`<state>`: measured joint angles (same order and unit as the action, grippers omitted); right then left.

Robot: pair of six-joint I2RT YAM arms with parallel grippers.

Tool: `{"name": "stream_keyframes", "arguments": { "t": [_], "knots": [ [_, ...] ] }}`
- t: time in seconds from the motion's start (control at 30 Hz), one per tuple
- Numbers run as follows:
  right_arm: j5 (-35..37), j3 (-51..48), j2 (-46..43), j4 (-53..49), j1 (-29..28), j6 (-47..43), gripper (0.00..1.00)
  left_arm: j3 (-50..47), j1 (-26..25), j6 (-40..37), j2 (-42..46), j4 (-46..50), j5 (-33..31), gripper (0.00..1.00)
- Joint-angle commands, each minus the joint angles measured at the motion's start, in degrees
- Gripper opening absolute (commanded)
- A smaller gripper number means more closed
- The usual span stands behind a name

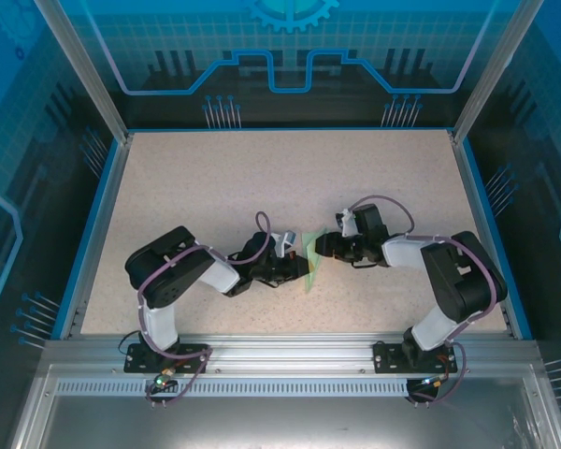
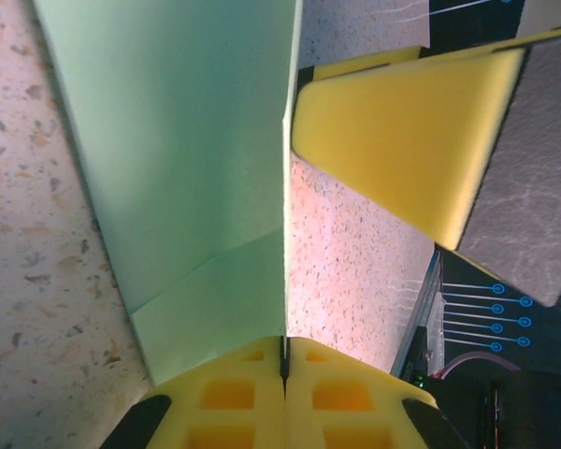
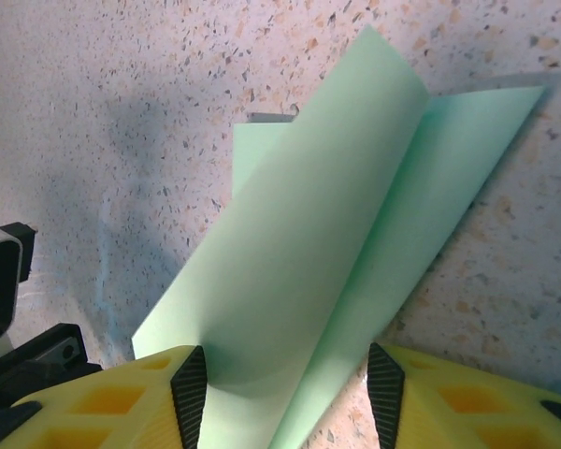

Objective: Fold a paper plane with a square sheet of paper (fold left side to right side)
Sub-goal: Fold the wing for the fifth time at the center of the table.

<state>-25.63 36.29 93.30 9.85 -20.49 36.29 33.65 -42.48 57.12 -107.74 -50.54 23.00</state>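
Paper plane (image 3: 337, 243), partly folded, sits on the speckled table (image 3: 122, 112). The left gripper (image 2: 283, 360) is clamped shut on its edge, while the right gripper (image 3: 285, 383) stands parted, straddling the raised flap.

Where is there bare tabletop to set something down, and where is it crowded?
Crowded: the near middle, where the left gripper and right gripper meet at the green paper. Free: the far half of the table, from them to the back rail, side to side.
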Motion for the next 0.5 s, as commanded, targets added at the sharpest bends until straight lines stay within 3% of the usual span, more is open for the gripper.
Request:
{"name": "stream_keyframes", "arguments": {
  "t": [0.0,0.47],
  "knots": [
    [1.4,1.9,1.9,-2.7,-1.1,0.6,0.51,-0.5,0.5,0.7,-1.5,-3.0,1.0,0.06],
    [1.9,3.2,5.0,-5.2,-1.3,0.2,0.49,-0.9,1.8,-0.4,2.0,-0.7,1.1,0.29]
  ]
}}
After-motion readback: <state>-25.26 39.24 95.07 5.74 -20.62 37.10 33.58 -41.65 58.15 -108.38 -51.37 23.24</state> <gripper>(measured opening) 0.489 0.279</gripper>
